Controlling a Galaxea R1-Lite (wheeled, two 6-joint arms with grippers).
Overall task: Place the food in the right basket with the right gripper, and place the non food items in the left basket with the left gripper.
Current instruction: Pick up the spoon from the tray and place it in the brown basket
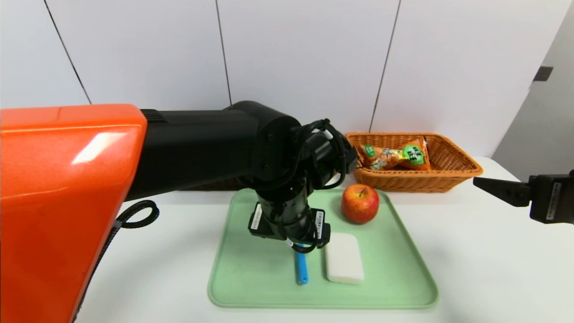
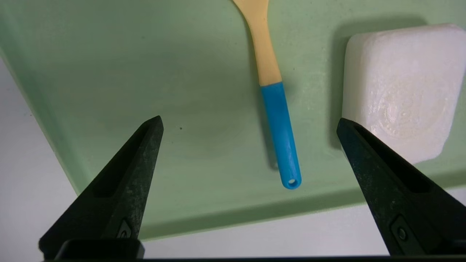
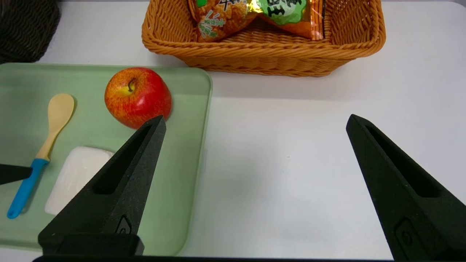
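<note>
Has on the white surface (image 3: 276, 211) a green tray (image 1: 394, 287), with a tan wicker basket (image 1: 412, 181) behind at right and a dark woven basket (image 3: 25, 32) at left. Has left pincer (image 2: 250, 122) released above the tray, around the spoon handle without gripping, and right pincer (image 3: 256, 120) released, to the tray's right. Shows snack packets (image 1: 415, 154) in the tan basket; on the tray, soap bar (image 2: 407, 91), apple (image 1: 360, 204) and slim blue-handled spoon (image 2: 282, 131).
</note>
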